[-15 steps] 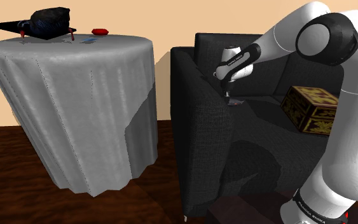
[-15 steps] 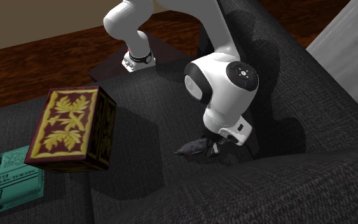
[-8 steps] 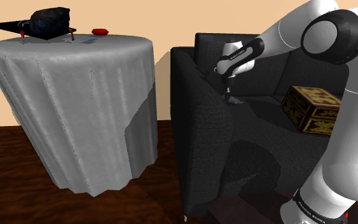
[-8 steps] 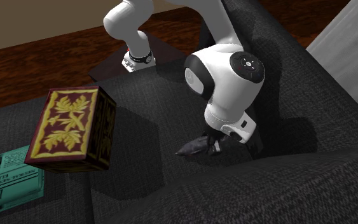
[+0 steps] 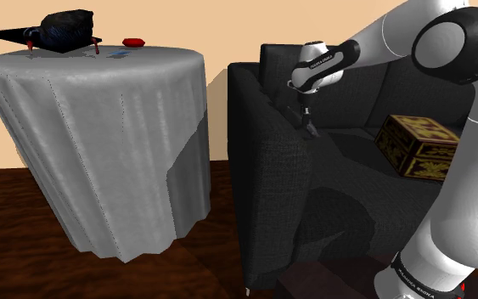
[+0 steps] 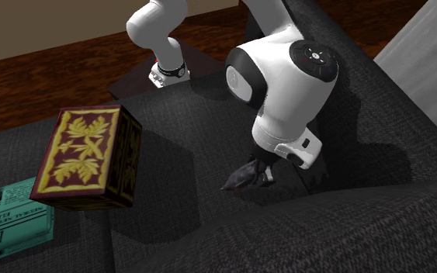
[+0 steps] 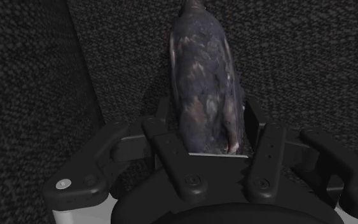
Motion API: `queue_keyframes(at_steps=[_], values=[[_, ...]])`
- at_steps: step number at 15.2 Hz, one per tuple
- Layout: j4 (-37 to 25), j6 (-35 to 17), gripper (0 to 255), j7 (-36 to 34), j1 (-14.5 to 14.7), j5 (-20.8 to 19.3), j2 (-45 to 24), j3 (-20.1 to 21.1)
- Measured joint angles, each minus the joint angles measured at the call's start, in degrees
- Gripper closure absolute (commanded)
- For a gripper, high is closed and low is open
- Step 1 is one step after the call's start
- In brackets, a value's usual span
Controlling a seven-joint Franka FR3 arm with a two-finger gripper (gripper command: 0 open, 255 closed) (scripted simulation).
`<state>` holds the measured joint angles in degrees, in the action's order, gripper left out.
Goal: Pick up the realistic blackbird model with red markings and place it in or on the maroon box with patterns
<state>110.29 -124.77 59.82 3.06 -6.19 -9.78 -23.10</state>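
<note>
Blackbird model (image 7: pixel 203 76), dark and mottled with faint reddish flecks, sat clasped between the two black fingers (image 7: pixel 171 149) of the end effector (image 7: pixel 212 149) when I checked the wrist view. The fingers pressed one end of its body from both sides, and the rest of it pointed away from the hand toward the black sofa fabric.

In the shoulder view, the end effector (image 5: pixel 307 127) hung fingers-down over the black sofa (image 5: pixel 279 187), close to the armrest (image 5: pixel 254 110) on that view's left. From the second exterior view, I saw the bird (image 6: pixel 238 179) gripped under the white arm (image 6: pixel 282 77), low over the seat cushion (I could not tell whether it touched the fabric).

The maroon box (image 6: pixel 88 155), patterned with gold leaves, rested on the same sofa seat, well apart from the bird. It stood toward the second exterior view's left, with a teal newspaper (image 6: pixel 11 221) just beside it.

A worktop (image 5: pixel 101 127) draped in grey cloth stood at the shoulder view's left, carrying a dark bird-shaped figure (image 5: pixel 63 30) and a small red object (image 5: pixel 133 42).
</note>
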Motion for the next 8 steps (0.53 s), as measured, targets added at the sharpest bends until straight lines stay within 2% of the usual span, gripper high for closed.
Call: queue_keyframes(at_steps=[8], values=[[-4.2,5.9,255,0.2,0.3,-0.5,1.9,0.0]])
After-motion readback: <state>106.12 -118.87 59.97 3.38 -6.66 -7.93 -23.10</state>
